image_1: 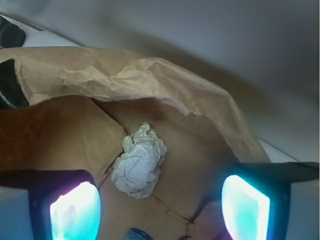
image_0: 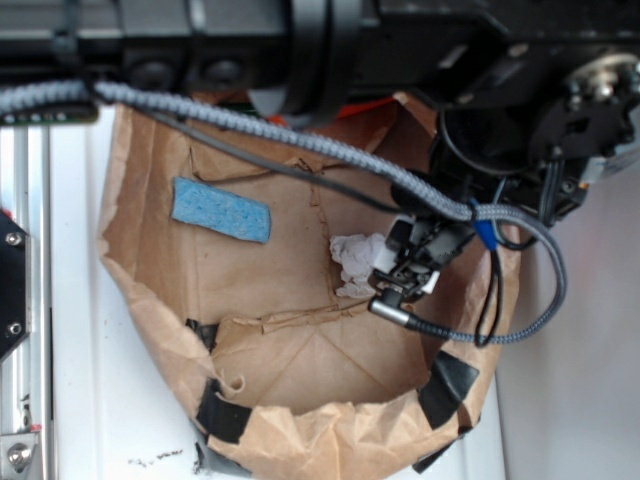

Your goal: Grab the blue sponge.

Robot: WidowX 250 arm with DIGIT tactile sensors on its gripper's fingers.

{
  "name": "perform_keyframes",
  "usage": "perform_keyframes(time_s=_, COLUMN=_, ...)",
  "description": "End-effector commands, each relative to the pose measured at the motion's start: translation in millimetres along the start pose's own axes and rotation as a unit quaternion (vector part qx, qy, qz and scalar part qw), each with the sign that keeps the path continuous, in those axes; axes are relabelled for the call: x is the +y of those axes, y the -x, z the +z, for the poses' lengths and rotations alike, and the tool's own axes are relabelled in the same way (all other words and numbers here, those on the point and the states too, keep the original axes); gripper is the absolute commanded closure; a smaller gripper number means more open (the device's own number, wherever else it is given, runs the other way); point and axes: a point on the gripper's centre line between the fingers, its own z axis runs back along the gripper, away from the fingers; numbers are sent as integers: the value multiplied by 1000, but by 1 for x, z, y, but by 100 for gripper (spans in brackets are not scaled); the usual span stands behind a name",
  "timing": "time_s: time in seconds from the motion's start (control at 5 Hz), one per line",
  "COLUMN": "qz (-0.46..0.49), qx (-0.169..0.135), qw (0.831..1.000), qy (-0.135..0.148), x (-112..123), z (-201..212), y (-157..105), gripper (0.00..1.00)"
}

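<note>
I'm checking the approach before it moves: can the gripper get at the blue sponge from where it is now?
Probably yes. The blue sponge lies flat and uncovered on the brown paper, apart from the white paper wad. The open gripper hovers by the wad, with only bare paper between.

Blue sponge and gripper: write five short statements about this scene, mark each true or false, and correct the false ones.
1. The blue sponge lies flat on the brown paper. True.
2. The gripper is shut on the blue sponge. False: its fingers stand apart and hold nothing; the sponge lies well away from it in the exterior view.
3. A crumpled white paper wad lies ahead of the gripper in the wrist view. True.
4. The sponge rests on top of the paper wad. False: the two lie apart, with bare brown paper between them.
5. Black tape sits on the brown paper's raised edge. True.
</note>
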Motion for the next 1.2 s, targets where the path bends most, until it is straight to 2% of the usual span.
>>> perform_keyframes(time_s=0.0, qz=-48, qx=-39, qw=998, qy=-23, x=-23, z=27, y=26, gripper=0)
perform_keyframes(time_s=0.2, qz=-68, qx=-55, qw=996, qy=-32, x=-30, z=30, y=56, gripper=0)
perform_keyframes(time_s=0.4, qz=-71, qx=-57, qw=995, qy=-41, x=-18, z=21, y=66, gripper=0)
perform_keyframes(time_s=0.6, qz=-73, qx=-40, qw=996, qy=-42, x=-4, z=4, y=69, gripper=0)
perform_keyframes(time_s=0.8, qz=-87, qx=-30, qw=995, qy=-44, x=-8, z=-12, y=85, gripper=0)
perform_keyframes(time_s=1.0, qz=-84, qx=-30, qw=996, qy=-30, x=-12, z=-19, y=92, gripper=0)
